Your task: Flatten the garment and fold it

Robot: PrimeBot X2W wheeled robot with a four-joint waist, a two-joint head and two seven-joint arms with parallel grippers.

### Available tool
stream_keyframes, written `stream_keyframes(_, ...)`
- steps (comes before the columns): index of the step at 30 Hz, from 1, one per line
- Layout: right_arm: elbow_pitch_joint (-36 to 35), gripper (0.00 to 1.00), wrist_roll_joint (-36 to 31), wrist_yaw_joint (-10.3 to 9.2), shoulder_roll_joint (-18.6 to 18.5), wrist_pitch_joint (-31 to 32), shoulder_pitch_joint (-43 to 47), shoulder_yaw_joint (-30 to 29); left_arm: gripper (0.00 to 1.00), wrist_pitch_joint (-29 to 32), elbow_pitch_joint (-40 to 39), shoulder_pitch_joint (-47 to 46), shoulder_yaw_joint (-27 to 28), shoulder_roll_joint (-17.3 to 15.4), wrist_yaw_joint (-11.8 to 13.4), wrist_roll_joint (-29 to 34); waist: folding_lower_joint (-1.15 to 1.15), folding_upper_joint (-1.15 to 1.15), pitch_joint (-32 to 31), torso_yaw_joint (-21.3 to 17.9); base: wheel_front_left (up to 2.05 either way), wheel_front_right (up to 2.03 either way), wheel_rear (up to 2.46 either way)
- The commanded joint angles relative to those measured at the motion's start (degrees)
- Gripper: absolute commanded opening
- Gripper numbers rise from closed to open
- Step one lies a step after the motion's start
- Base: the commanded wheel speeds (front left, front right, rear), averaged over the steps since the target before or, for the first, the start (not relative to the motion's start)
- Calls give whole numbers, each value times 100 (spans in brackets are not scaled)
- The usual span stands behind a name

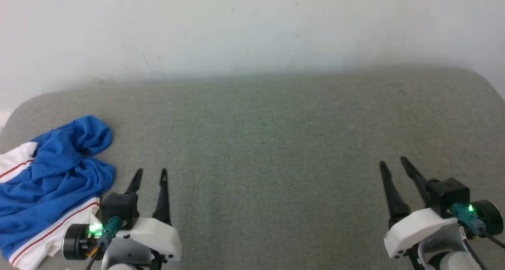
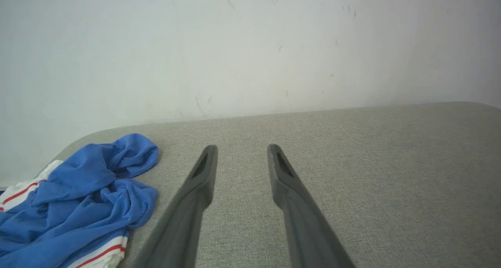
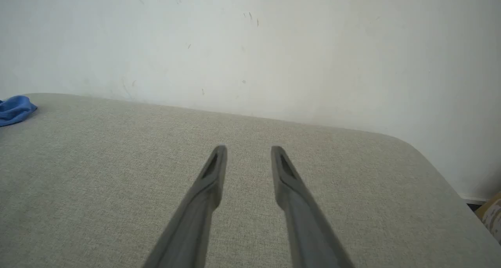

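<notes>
Where the left gripper [image 1: 151,170] hangs: low over the grey fabric surface [image 1: 276,136], fingers moderately apart, nothing between them
Garment [image 1: 59,171]: crumpled heap just left of that gripper, at the surface's left edge, its white red-striped hem beside the wrist
Right gripper [image 1: 392,161]: fingers likewise parted, empty, well apart from the garment
Wall [image 1: 252,25]: pale, behind the surface

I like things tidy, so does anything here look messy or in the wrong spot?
The bright blue jersey T-shirt with white, red-striped sleeves lies crumpled in a heap at the left end of the grey fabric surface, not spread flat. Both the left gripper and right gripper are open and empty. Nothing looks torn.
</notes>
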State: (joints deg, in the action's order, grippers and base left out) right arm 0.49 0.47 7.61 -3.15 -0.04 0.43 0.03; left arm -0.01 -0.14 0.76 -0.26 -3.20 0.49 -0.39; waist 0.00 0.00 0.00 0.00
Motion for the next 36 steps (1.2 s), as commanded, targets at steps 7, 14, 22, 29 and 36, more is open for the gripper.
stream_keyframes(7, 16, 100, 64, -1, 0, -75, 22, -91, 100, -75, -21, 22, -7, 2, -5, -34, 0, 0, 4, -1, 0, 0, 0)
stream_keyframes(14, 33, 100, 122, -1, 2, -158, 36, -203, 100, -159, -45, 47, -12, 3, -6, -74, 0, 0, 12, 3, 0, 0, 0)
stream_keyframes(22, 34, 100, 187, -2, 4, -254, 50, -325, 100, -254, -70, 62, -11, 6, 6, -119, 0, 0, 33, 47, 0, 0, 0)
stream_keyframes(29, 18, 100, 218, -3, 5, -338, 57, -415, 100, -338, -84, 77, -6, 7, 34, -169, 0, 0, 57, 153, 0, 0, 0)
stream_keyframes(36, 7, 100, 236, -3, 7, -421, 55, -478, 100, -422, -97, 90, -5, 9, 69, -232, 0, 0, 96, 320, 0, 0, 0)
